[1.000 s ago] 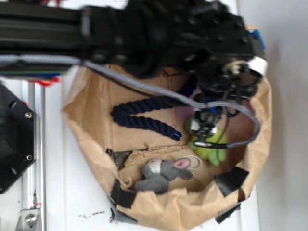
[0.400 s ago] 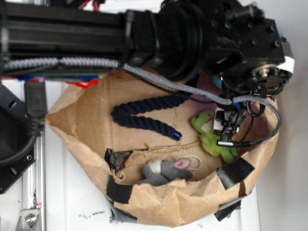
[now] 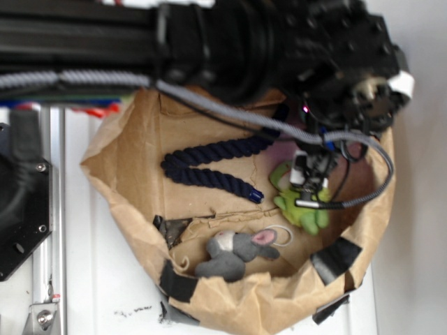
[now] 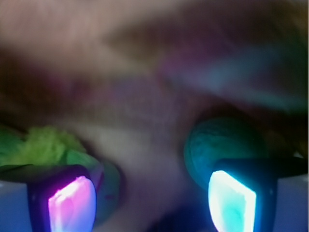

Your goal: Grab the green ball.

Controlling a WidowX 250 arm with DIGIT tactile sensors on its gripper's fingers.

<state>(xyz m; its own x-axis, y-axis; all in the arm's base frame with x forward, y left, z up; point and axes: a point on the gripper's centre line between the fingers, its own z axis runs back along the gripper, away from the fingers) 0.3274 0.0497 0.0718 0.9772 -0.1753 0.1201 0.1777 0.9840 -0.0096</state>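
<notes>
Inside the crumpled paper bag (image 3: 126, 174), the claw (image 3: 311, 188) hangs low over the lime frog plush (image 3: 302, 209), its fingers spread wide and holding nothing. From the wrist view the green ball (image 4: 219, 145) sits just ahead of the cyan-lit finger (image 4: 231, 200), with the frog's fuzz (image 4: 43, 147) by the pink one. So the ball lies off-centre, and I judge the claw must shift toward it before closing.

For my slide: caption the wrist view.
Open fingers straddle a gap, green ball by the right one, frog plush by the left.
</notes>
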